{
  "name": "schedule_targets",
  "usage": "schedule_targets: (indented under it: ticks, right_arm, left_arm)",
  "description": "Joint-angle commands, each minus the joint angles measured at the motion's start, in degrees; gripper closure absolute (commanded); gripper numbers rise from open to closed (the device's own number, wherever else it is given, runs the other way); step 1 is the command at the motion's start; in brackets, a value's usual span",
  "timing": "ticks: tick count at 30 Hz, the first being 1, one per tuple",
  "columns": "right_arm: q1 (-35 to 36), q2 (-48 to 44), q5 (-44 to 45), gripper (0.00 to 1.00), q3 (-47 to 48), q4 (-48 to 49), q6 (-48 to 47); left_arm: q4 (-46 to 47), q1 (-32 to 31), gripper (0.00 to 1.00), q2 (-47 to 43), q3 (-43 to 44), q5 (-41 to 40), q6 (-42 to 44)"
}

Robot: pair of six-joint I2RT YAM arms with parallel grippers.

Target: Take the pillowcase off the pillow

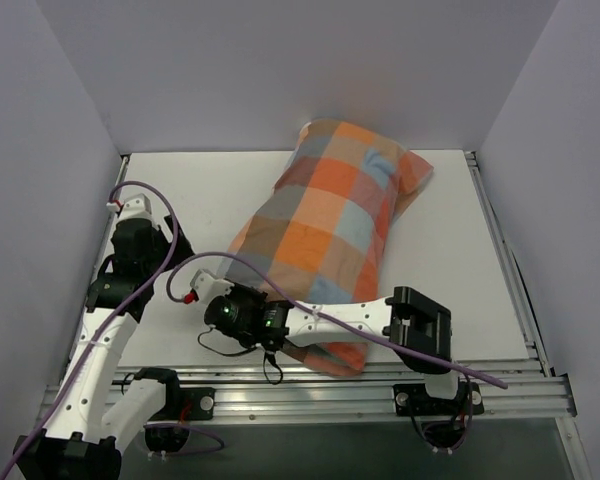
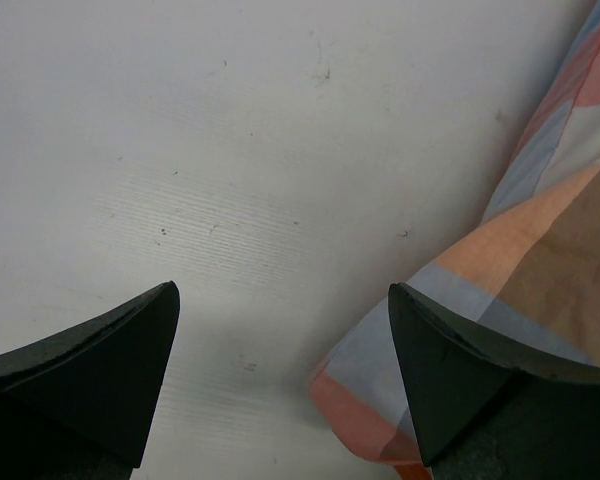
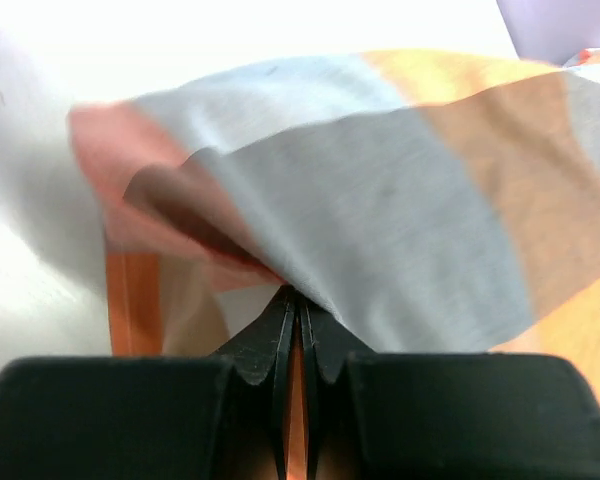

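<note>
The checked pillowcase point(image 1: 330, 230) lies diagonally on the white table point(image 1: 200, 190) and covers the pillow, so no white pillow shows. My right gripper point(image 1: 220, 311) reaches left across the near end and is shut on a fold of the pillowcase point(image 3: 380, 190), pinched at its fingertips point(image 3: 298, 295). My left gripper point(image 1: 150, 255) is open and empty over bare table, left of the pillowcase. In the left wrist view its gap point(image 2: 283, 290) frames the table, with a corner of the pillowcase point(image 2: 460, 310) beside the right finger point(image 2: 450, 370).
Purple-grey walls enclose the table on the left, back and right. A metal rail point(image 1: 310, 400) runs along the near edge by the arm bases. Purple cables point(image 1: 170, 250) loop over the left part of the table.
</note>
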Motion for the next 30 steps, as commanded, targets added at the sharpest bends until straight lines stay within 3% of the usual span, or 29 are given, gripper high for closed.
schedule_targets:
  ticks: [1, 6, 16, 19, 23, 30]
  right_arm:
    - [-2.99, -6.23, -6.85, 1.0, 3.35, -2.44, 5.26]
    - [-7.47, -9.04, -11.08, 1.0, 3.35, -2.44, 8.35]
    - [-15.74, -16.51, -15.74, 1.0, 1.77, 1.43, 17.58]
    - [-17.15, -16.26, -14.95, 1.0, 2.47, 2.22, 18.11]
    - [-19.26, -14.33, -16.87, 1.0, 4.22, 2.4, 19.16]
    - [-19.17, -8.18, -21.36, 1.0, 8.44, 2.31, 18.81]
  left_arm:
    - [-1.79, -0.38, 0.06, -1.74, 3.81, 3.61, -0.35]
    - [-5.58, -0.64, 0.06, -3.41, 5.75, 7.47, -1.58]
    - [-10.24, -2.22, 0.0, -7.89, 4.7, 24.87, -5.27]
    - [-8.76, -3.62, 0.08, -9.73, 3.12, 28.22, -8.08]
    - [-5.24, -7.3, 0.16, -11.32, 0.13, 29.28, -12.91]
    - [-1.37, -17.24, 0.2, -9.12, -3.13, 23.31, -17.05]
